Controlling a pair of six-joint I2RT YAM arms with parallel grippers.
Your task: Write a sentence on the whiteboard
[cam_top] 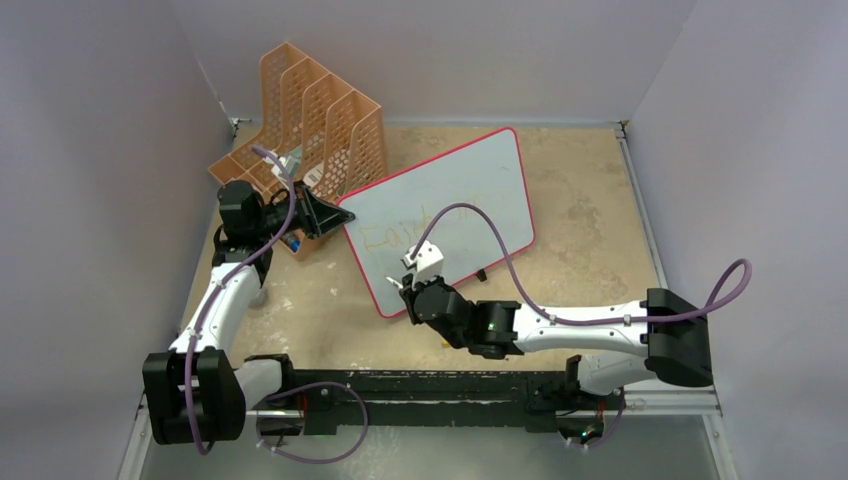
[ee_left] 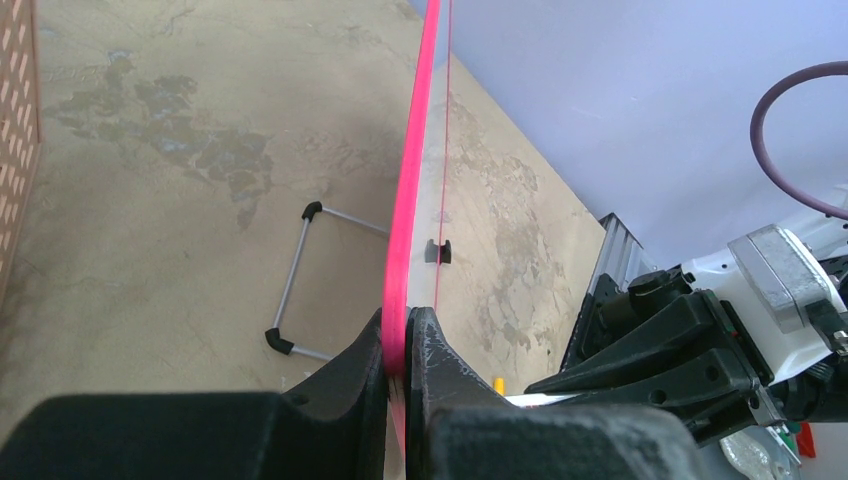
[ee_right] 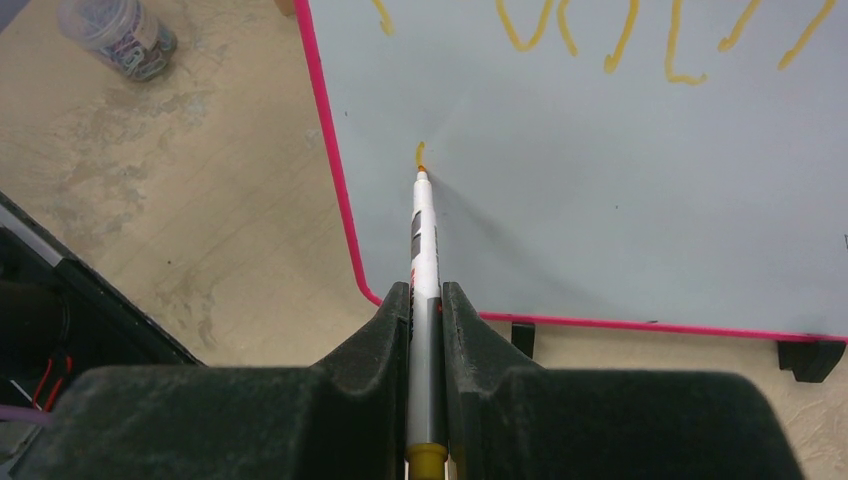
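At table centre: whiteboard [cam_top: 470, 180] propped on its feet, orange file rack [cam_top: 320, 120] at its 11 o'clock | left gripper [ee_left: 400, 338] pinched tight on the board's red frame, 9 o'clock edge | right gripper [ee_right: 425, 300] at 6 o'clock, clamped around a marker [ee_right: 424, 225], tip touching the board beneath the sentence [cam_top: 392, 238]

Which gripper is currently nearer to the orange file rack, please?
Left. The left gripper is shut on the whiteboard edge, right beside the orange file rack. The right gripper holds a marker against the board's lower left corner, farther from the rack.
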